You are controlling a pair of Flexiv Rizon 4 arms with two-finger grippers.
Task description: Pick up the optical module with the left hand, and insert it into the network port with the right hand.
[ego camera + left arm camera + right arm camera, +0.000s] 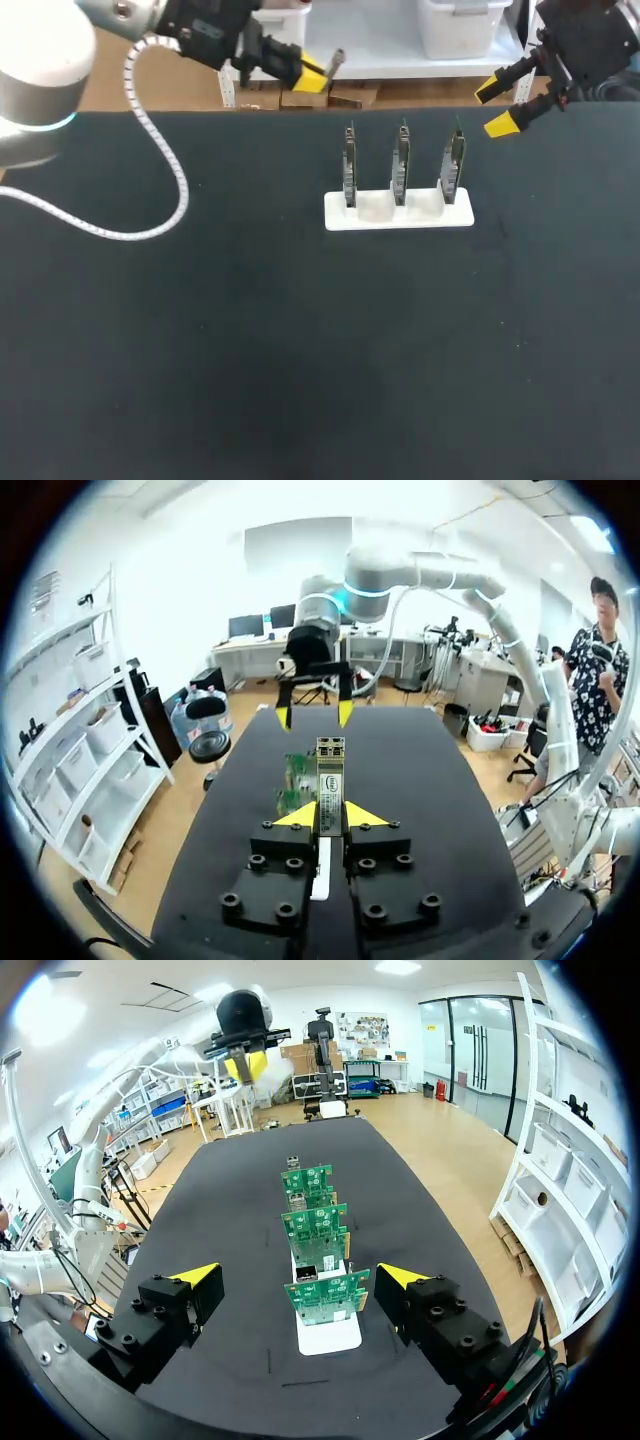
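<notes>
3 upright boards (401, 165) in a white holder (398, 214) leave narrow gaps between them, with wide table (300, 350) around.

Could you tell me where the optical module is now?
The module is clamped in the left gripper, upper left in the head view, left of the stand.

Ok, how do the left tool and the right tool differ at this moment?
The left tool is shut on the optical module; the right tool holds nothing. The left tool's fingers sit close together; the right tool's are spread wide. Both have yellow tips, hang above the table, and face the row of boards from opposite ends.
</notes>
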